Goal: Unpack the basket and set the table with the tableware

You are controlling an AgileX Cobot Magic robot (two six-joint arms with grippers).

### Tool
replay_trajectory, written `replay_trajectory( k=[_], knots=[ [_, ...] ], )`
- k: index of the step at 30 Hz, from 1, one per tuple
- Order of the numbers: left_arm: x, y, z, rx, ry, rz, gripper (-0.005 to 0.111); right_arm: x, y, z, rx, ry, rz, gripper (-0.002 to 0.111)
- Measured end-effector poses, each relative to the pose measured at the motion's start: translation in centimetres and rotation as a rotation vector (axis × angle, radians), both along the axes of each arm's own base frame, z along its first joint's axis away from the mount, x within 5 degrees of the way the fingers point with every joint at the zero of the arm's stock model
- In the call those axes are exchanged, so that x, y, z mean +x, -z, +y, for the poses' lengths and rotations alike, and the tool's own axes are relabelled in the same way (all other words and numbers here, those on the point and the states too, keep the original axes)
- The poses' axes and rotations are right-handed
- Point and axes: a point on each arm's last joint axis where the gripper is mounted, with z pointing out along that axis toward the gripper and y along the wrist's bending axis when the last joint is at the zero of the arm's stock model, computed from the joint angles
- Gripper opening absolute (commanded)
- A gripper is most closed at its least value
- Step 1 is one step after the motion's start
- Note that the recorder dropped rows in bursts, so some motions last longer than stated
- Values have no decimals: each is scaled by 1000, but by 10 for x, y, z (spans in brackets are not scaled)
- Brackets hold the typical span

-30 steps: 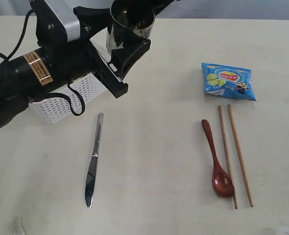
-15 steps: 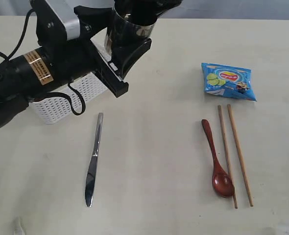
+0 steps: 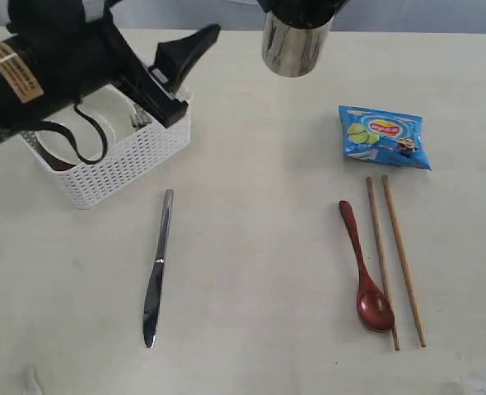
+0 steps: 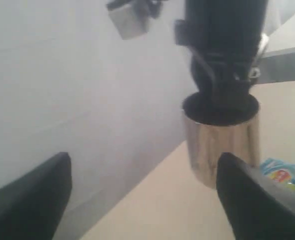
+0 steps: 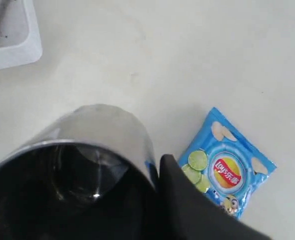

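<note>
Jaws of the right gripper point(image 3: 299, 10) are pinching the rim of the steel cup point(image 3: 296, 45); the left gripper's point(image 3: 173, 78) are gaping empty. Lowering it upright at nine o'clock of the packet point(image 3: 385, 136) is looking safest.

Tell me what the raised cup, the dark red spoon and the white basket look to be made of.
The shiny cylindrical cup looks like polished metal, likely steel: its wall mirrors the surroundings. The red-brown spoon is probably lacquered wood: warm colour, glossy highlight in its bowl. The white rectangular basket appears to be moulded plastic with a matte finish: uniform woven-look perforated walls.
</note>
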Motion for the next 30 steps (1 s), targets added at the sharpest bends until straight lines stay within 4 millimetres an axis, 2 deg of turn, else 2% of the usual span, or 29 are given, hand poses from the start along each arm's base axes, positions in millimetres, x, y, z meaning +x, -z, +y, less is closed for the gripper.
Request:
replay_trajectory(
  k=[3, 6, 11, 14, 18, 25, 30],
  knots=[
    [-6, -17, 14, 4, -110, -22, 70, 3, 5, -2, 4, 14, 34, 0],
    [-12, -31, 29, -25, -235, -36, 52, 9, 21, 1, -1, 28, 88, 0],
    [-16, -41, 52, -139, -449, -17, 0, 22, 67, 19, 36, -2, 223, 0],
    [-17, -42, 62, -200, -547, -1, 1, 28, 95, 31, 70, -18, 287, 0],
    [-16, -41, 66, -193, -586, 5, 0, 33, 120, 39, 65, -23, 319, 0],
    [-14, -43, 71, -237, -639, 47, 0, 29, 137, 60, 65, -65, 318, 0],
    [-2, -49, 79, -240, -602, 218, 0, 27, 143, 81, 74, -106, 303, 0]
  ],
)
